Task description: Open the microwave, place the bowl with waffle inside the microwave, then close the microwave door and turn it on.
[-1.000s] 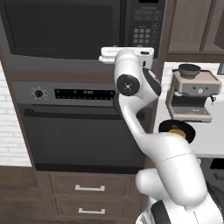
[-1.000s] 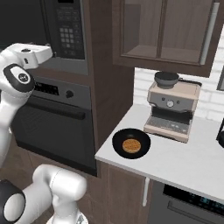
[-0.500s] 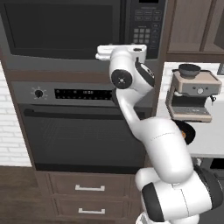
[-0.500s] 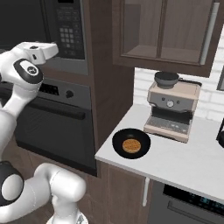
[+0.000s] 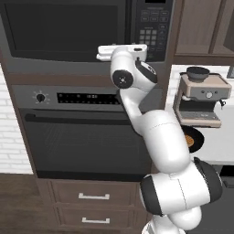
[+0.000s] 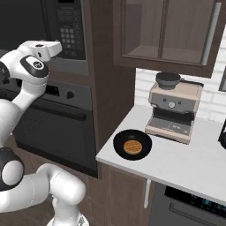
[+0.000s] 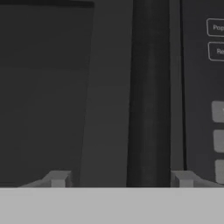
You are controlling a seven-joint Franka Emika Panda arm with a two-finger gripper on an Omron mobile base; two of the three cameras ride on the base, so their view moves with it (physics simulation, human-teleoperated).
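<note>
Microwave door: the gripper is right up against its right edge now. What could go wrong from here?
1. The gripper is open, its fingers straddling the dark vertical strip at the microwave door edge. If they close off-centre they may slip off.
2. The keypad sits just beside the fingers; drifting right could press a button.
3. The bowl with waffle sits near the counter edge, close to the arm's swing.

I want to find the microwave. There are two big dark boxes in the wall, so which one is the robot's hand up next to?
The upper one, the microwave. The gripper faces its door edge beside the button panel. The oven below has a knob and a long bar handle.
</note>
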